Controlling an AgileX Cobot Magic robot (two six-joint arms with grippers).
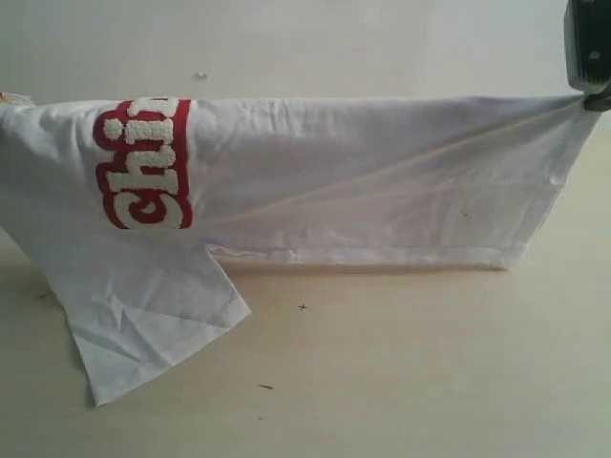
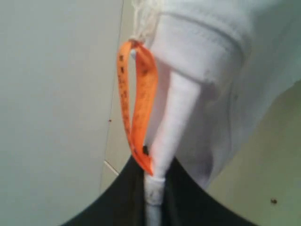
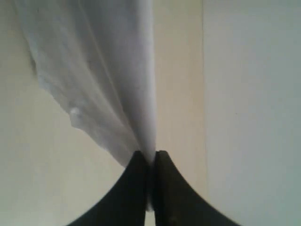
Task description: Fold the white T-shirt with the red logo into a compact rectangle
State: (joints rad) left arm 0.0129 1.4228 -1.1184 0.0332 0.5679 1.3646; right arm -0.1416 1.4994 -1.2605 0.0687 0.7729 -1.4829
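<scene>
The white T-shirt (image 1: 363, 181) hangs stretched in the air between both grippers, folded over lengthwise, its hem near the table. The red logo (image 1: 145, 164) shows on the left part, turned sideways, with only its first letters visible. A sleeve (image 1: 153, 315) droops down to the table at the lower left. My right gripper (image 1: 597, 95) at the top right edge is shut on the T-shirt's corner (image 3: 141, 117). My left gripper (image 2: 155, 188) is shut on the ribbed collar (image 2: 176, 113) beside the orange neck tag (image 2: 138, 108); it lies outside the exterior view.
The beige table (image 1: 401, 363) lies under the hanging shirt, with a few small dark specks (image 1: 303, 307) on it. A pale wall (image 1: 286, 38) stands behind. The table's far edge (image 3: 203, 70) shows in the right wrist view.
</scene>
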